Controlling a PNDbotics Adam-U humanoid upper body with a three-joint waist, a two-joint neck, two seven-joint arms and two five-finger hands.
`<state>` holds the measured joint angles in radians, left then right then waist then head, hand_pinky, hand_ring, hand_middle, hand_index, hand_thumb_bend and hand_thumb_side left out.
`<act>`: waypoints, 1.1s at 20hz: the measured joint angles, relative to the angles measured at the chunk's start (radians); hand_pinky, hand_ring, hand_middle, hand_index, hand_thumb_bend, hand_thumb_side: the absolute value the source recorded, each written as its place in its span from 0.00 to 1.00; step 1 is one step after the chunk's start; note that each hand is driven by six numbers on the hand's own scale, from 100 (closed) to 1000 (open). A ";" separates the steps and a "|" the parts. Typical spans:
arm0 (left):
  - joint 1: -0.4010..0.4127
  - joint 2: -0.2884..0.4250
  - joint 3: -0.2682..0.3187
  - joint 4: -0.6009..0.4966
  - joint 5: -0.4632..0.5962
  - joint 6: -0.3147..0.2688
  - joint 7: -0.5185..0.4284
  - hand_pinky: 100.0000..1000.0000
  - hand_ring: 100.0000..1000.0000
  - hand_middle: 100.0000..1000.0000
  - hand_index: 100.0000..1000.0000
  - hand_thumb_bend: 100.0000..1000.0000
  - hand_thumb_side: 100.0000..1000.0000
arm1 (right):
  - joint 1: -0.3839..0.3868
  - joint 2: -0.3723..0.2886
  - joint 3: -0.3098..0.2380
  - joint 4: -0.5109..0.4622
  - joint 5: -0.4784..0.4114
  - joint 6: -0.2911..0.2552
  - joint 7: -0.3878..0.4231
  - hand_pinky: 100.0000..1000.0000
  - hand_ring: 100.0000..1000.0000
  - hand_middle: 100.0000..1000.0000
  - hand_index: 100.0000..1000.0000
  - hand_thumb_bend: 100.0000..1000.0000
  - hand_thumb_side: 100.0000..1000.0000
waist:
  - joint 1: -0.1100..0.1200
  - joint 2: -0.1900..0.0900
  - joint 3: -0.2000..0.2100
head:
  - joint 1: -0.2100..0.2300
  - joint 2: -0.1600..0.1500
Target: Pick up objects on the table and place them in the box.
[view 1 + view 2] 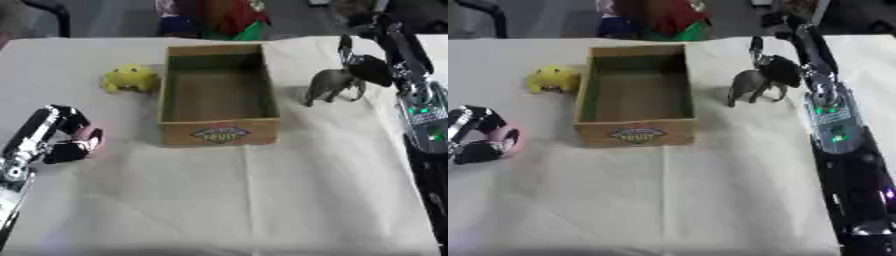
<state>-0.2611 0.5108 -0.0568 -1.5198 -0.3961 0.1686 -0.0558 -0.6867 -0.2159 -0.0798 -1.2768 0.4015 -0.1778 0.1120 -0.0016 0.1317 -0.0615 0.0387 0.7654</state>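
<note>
A wooden box (264, 90) stands open and empty at the middle of the table, a fruit label on its near wall. A yellow soft toy (129, 78) lies just left of the box. Right of it, a grey elephant figure (331, 86) stands upright on the cloth. My right hand (371, 69) is in the air near the elephant, one finger (345, 46) pointing straight up and nothing gripped. At the left edge, my left hand (58, 131) is open and empty just above the cloth.
A white cloth (227, 200) covers the table, with wide bare room in front of the box. Red and green items (229, 18) sit beyond the far edge. My right forearm (833, 125) runs along the table's right side.
</note>
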 measured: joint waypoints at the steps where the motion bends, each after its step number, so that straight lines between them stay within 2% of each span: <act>1: -0.005 0.000 0.001 -0.005 0.007 0.004 0.017 0.57 0.41 0.14 0.38 0.07 0.00 | 0.000 0.000 0.000 0.000 0.000 0.000 0.000 0.85 0.96 0.68 0.78 0.00 0.07 | 0.000 0.000 0.000 | 0.000 0.000; 6: -0.063 0.000 -0.006 -0.036 0.054 0.006 0.081 0.57 0.42 0.15 0.40 0.07 0.00 | 0.000 0.001 0.000 0.000 0.000 0.000 0.000 0.85 0.96 0.67 0.78 0.00 0.07 | 0.000 -0.003 -0.001 | 0.002 0.000; 12: -0.209 0.006 -0.058 -0.027 0.074 -0.011 0.079 0.58 0.43 0.17 0.41 0.09 0.00 | 0.001 0.005 0.004 0.000 0.000 -0.001 0.005 0.85 0.96 0.67 0.78 0.00 0.08 | 0.002 -0.006 -0.010 | 0.009 0.000; 16: -0.313 -0.005 -0.102 0.042 0.063 -0.037 0.052 0.59 0.44 0.18 0.42 0.10 0.00 | 0.001 0.016 0.012 0.001 0.000 -0.004 0.010 0.85 0.96 0.67 0.78 0.00 0.08 | 0.001 -0.007 -0.028 | 0.019 0.000; 22: -0.459 -0.075 -0.151 0.187 0.001 -0.073 0.005 0.60 0.45 0.21 0.45 0.13 0.00 | 0.001 0.029 0.023 0.002 -0.001 -0.009 0.021 0.85 0.96 0.67 0.78 0.00 0.08 | 0.002 -0.007 -0.062 | 0.041 0.000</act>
<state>-0.7204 0.4362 -0.2078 -1.3325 -0.3948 0.0953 -0.0506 -0.6859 -0.1868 -0.0566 -1.2749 0.4007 -0.1867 0.1331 0.0002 0.1244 -0.1236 0.0800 0.7654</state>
